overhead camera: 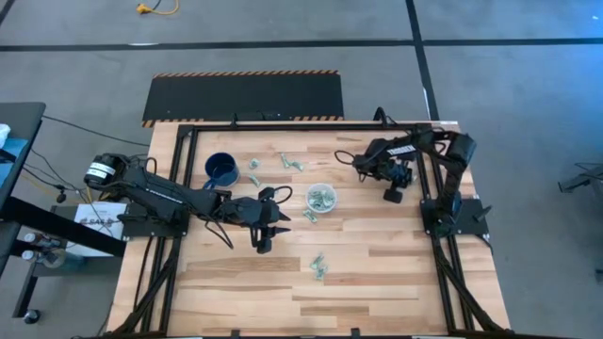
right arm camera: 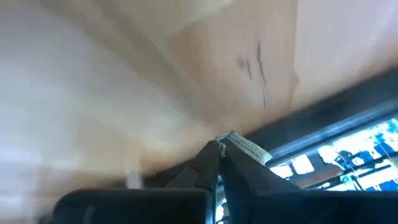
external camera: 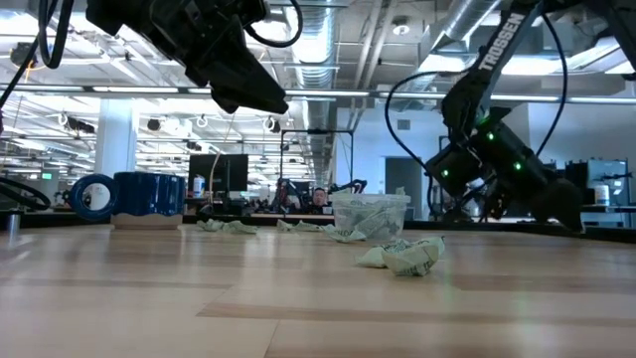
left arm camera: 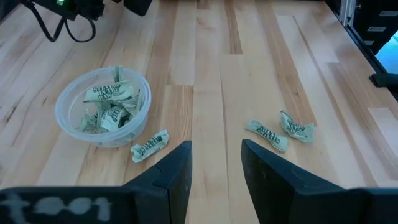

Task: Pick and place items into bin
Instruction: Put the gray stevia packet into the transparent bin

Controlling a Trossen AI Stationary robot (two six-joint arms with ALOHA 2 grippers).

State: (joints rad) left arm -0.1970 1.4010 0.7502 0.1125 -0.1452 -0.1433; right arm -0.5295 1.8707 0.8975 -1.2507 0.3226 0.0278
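The clear cup [overhead camera: 321, 199] stands mid-table on its base, with several green-and-white wrapped pieces inside [left arm camera: 102, 106]. Loose pieces lie flat on the wood: one beside the cup [left arm camera: 149, 144], two near the table's near side [left arm camera: 267, 134] [overhead camera: 320, 268], and others by the blue mug [overhead camera: 254, 168] [overhead camera: 292, 162]. My left gripper [left arm camera: 214, 155] is open. It hovers left of the cup [overhead camera: 268, 226] and touches nothing. My right gripper [overhead camera: 363, 165] is above the table's far right part, right of the cup, shut on one wrapped piece [right arm camera: 239, 144]. My right gripper pinches one wrapped piece between its two fingertips. One crinkled end of the piece [right arm camera: 245, 146] sticks out past the tips. The piece is lifted clear of the table.
A dark blue handled mug [overhead camera: 221, 169] stands far-left of the cup. A black metal frame runs along the table's edges [overhead camera: 283, 124]. Bare wood lies between the cup and the near edge, apart from the two loose pieces.
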